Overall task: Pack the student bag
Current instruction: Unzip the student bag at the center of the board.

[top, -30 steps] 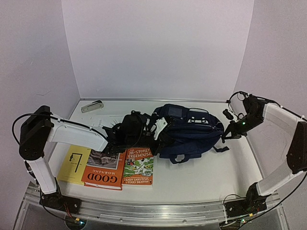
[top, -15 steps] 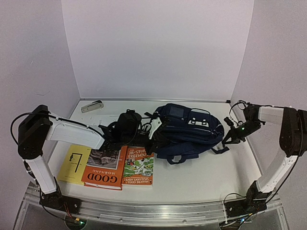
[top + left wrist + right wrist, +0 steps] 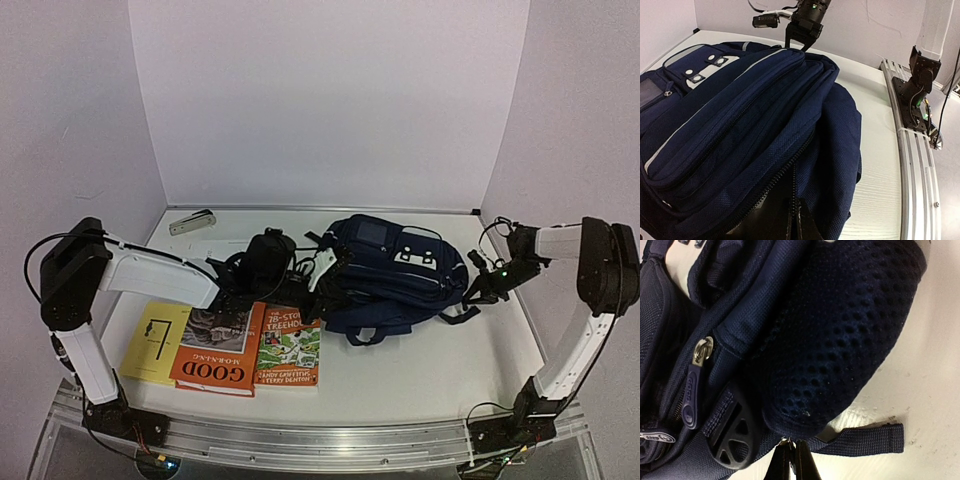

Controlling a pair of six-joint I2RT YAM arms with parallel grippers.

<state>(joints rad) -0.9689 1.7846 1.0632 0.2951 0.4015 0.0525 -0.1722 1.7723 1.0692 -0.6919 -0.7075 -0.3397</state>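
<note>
The left tool (image 3: pixel 792 222) is seen fully closed, its tips pinched together on the edge of the bag (image 3: pixel 395 275) where a zip line runs down into them. What lies between the tips beyond that fabric cannot be made out. The right tool (image 3: pixel 792 462) is likewise closed tight at the opposite end of the bag. A small metal piece (image 3: pixel 785 442) is caught right at its tips, just under the mesh pocket (image 3: pixel 840 330). A dark strap (image 3: pixel 860 437) is stretched out flat on the table (image 3: pixel 420 370) beside that tool, and a zip pull (image 3: pixel 690 395) hangs further along the bag's side.

The bag is laid on its side at the middle of the table, towards the back, with one arm at each end and its pale zip lines turned upward. Three books are set flat in a row in front of its left end: a yellow book (image 3: pixel 155 340), an orange book (image 3: pixel 215 350) and a treehouse book (image 3: pixel 288 348). The last of these is nearest the bag. A small grey item (image 3: pixel 192 221) is placed well apart at the rear left corner.
</note>
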